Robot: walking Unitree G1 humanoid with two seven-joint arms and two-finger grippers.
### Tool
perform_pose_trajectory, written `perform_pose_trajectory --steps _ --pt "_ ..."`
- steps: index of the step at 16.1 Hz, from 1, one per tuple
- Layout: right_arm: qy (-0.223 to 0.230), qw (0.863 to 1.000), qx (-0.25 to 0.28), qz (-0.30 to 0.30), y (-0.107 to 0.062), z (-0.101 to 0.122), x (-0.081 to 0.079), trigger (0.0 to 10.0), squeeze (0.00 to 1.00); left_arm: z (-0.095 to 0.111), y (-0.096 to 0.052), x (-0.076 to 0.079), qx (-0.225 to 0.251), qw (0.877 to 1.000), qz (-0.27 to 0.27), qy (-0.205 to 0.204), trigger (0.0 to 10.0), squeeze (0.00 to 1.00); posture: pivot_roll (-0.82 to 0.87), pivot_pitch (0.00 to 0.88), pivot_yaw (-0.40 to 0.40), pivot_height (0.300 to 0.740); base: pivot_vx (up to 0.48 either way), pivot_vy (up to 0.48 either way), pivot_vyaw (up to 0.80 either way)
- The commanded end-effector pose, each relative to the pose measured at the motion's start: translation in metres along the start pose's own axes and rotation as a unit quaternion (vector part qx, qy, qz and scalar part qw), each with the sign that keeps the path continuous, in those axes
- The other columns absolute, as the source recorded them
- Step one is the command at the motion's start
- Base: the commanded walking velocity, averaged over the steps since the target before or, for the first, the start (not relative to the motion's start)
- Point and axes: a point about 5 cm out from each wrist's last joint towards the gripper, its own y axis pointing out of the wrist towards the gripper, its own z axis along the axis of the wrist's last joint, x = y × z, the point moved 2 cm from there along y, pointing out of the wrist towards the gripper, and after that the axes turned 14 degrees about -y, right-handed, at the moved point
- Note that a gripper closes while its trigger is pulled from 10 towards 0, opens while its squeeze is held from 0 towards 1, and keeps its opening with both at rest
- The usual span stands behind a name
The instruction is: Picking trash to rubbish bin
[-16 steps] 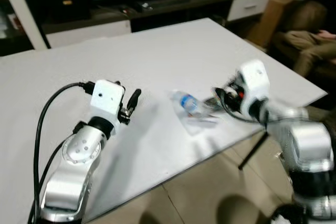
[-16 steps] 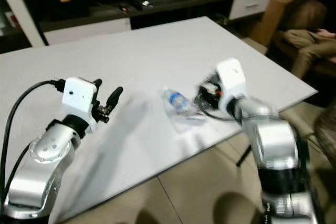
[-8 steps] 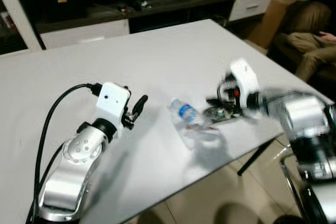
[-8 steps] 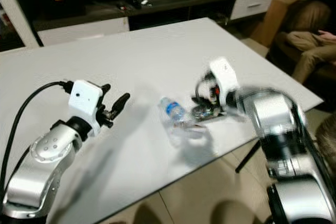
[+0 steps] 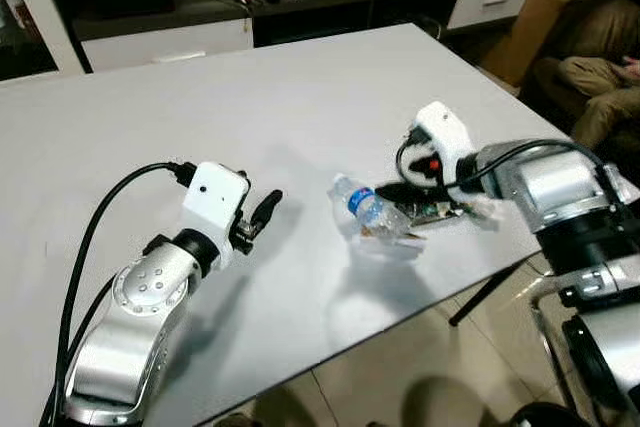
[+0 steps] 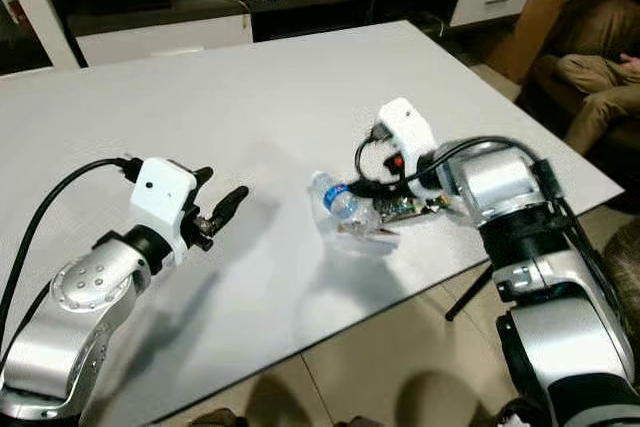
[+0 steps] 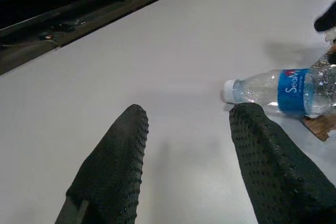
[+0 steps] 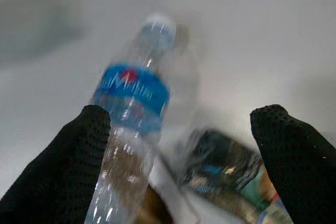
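Three pieces of trash lay close together on the white counter (image 5: pixel 300 97), near its edge on the robot's right side: a clear plastic water bottle (image 5: pixel 375 212) with a blue label, lying on its side, a brown scrap under it, and a crumpled snack wrapper (image 5: pixel 432 211) by the bottle's base. A thin clear film seemed to lie under them, but it was too faint to name.

The right tool (image 8: pixel 184 145) hovered low over this trash with its black fingers (image 8: pixel 79 156) spread wide, one on each side of the bottle and wrapper, gripping nothing yet. The left tool (image 5: pixel 262 215) was held above the counter, well apart from the bottle, its fingers also released and pointing toward the white cap (image 7: pixel 229 89).

The bottle looked almost empty, so it was probably very light and its thin wall would dent easily. Its round smooth body could roll or slip away if the fingers pushed it from one side only. The best hold was likely across the labelled middle, where the wall is a little stiffer, and with gentle closing. The wrapper was soft and flat, hard to pinch from the surface.

A person's legs (image 5: pixel 600 77) showed on a brown sofa (image 5: pixel 575 32) beyond the counter.
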Motion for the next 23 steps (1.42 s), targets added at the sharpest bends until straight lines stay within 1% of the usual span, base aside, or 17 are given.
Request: perform_pose_trajectory --steps 1,2,3,4,5,7,9,10,11,12,14,15,18,20,23 --pt "-0.017 1.0 -0.018 0.0 -0.004 0.003 0.005 10.0 1.0 0.005 0.002 0.001 0.004 1.0 -0.009 0.0 10.0 0.0 -0.02 0.091 -0.086 0.74 0.0 0.0 0.0" --pt "-0.022 0.999 -0.032 0.001 -0.002 0.001 0.005 10.0 1.0 0.005 0.002 0.001 0.003 1.0 -0.011 0.003 10.0 0.0 -0.02 0.092 -0.085 0.74 0.0 0.0 0.0" --pt "-0.025 0.999 -0.046 0.001 -0.001 0.0 0.005 10.0 0.81 0.005 0.002 0.001 0.003 1.0 -0.013 0.005 10.0 0.0 -0.02 0.092 -0.085 0.74 0.0 0.0 0.0" --pt "-0.025 0.998 -0.052 0.0 -0.001 -0.001 0.005 10.0 0.81 0.005 0.002 0.001 0.003 1.0 -0.013 0.004 10.0 0.0 -0.02 0.096 -0.081 0.74 0.0 0.0 0.0" --pt "-0.02 0.998 -0.058 0.006 0.002 0.0 0.003 10.0 0.0 0.005 0.002 0.001 0.003 1.0 -0.015 0.006 10.0 0.0 -0.03 0.096 -0.074 0.74 0.0 0.0 0.0" --pt "-0.01 0.999 -0.052 0.011 0.008 0.003 0.0 10.0 0.0 0.005 0.003 0.001 0.003 1.0 -0.018 0.008 10.0 0.0 -0.03 0.096 -0.074 0.74 0.0 0.0 0.0" --pt "-0.003 0.999 -0.034 0.011 0.01 0.011 -0.001 10.0 0.0 0.007 0.003 0.001 0.005 1.0 -0.017 0.008 10.0 0.0 -0.02 0.1 -0.077 0.74 0.0 0.0 0.0" --pt "0.002 1.0 -0.025 0.011 0.009 0.018 -0.001 10.0 0.0 0.007 0.003 0.001 0.006 1.0 -0.016 0.007 10.0 0.0 -0.01 0.101 -0.082 0.74 0.0 0.0 0.0" --pt "0.006 1.0 -0.009 0.024 0.006 0.026 -0.002 10.0 0.0 0.007 0.002 0.0 0.007 1.0 -0.013 0.006 10.0 0.0 -0.01 0.101 -0.084 0.74 0.0 0.0 0.0" --pt "-0.003 0.999 -0.01 0.033 0.004 0.027 -0.004 10.0 0.0 0.007 0.001 -0.001 0.006 1.0 -0.011 0.005 10.0 0.0 -0.01 0.1 -0.088 0.74 0.0 0.0 0.0" --pt "-0.017 0.999 -0.033 0.035 0.007 0.019 -0.006 10.0 0.0 0.006 0.001 -0.001 0.005 1.0 -0.011 0.005 10.0 0.0 -0.01 0.102 -0.089 0.74 0.0 0.0 0.0" --pt "-0.027 0.998 -0.056 0.026 0.01 0.009 -0.006 10.0 0.0 0.006 0.001 0.0 0.005 1.0 -0.011 0.005 10.0 0.0 -0.01 0.102 -0.089 0.74 0.0 0.0 0.0" --pt "-0.027 0.994 -0.103 0.005 0.022 -0.018 -0.008 10.0 0.0 0.005 0.002 0.001 0.005 1.0 -0.014 0.004 10.0 0.0 -0.01 0.105 -0.083 0.74 0.0 0.0 0.0" --pt "-0.018 0.994 -0.104 0.006 0.026 -0.023 -0.013 10.0 0.0 0.006 0.002 0.001 0.005 1.0 -0.015 0.004 10.0 0.0 -0.01 0.106 -0.083 0.74 0.0 0.0 0.0" --pt "-0.013 0.996 -0.086 0.006 0.03 -0.018 -0.016 10.0 0.0 0.006 0.002 0.001 0.005 1.0 -0.015 0.005 10.0 0.0 -0.01 0.11 -0.079 0.74 0.0 0.0 0.0"
